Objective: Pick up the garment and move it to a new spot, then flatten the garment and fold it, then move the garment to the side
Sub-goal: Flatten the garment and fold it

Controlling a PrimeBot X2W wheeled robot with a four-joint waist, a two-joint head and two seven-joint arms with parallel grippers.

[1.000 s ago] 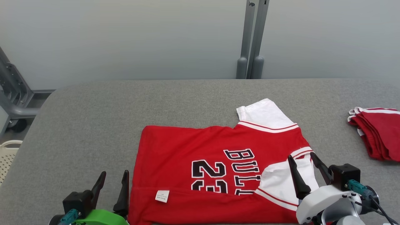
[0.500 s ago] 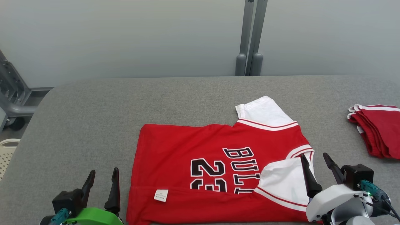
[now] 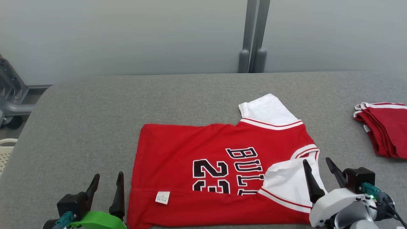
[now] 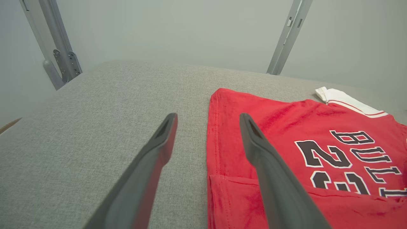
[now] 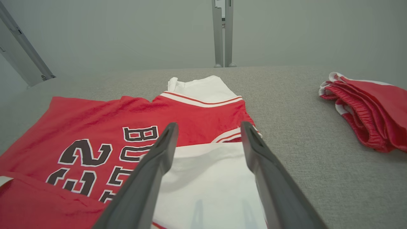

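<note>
The garment (image 3: 190, 152) is a red jersey with white sleeves and black lettering, lying flat on the grey table with its near long edge folded over the front. The same garment (image 4: 286, 127) fills the right half of the left wrist view, and the garment (image 5: 95, 117) spreads below the fingers in the right wrist view. My left gripper (image 3: 108, 179) stands open just left of the jersey's hem, empty. My right gripper (image 3: 317, 163) stands open above the near white sleeve (image 5: 206, 184), holding nothing.
A folded pile of red shorts with white trim (image 3: 384, 127) lies at the table's right edge; the shorts (image 5: 369, 108) also show on the right. Bare grey table (image 3: 95, 111) stretches left and behind the jersey. Grey posts (image 3: 252, 35) rise behind, a metal frame (image 3: 9, 98) at left.
The head camera has tilted a little, so the whole scene sits higher in the picture. Both grippers stay open; the right one has drawn back slightly toward the jersey's right end.
</note>
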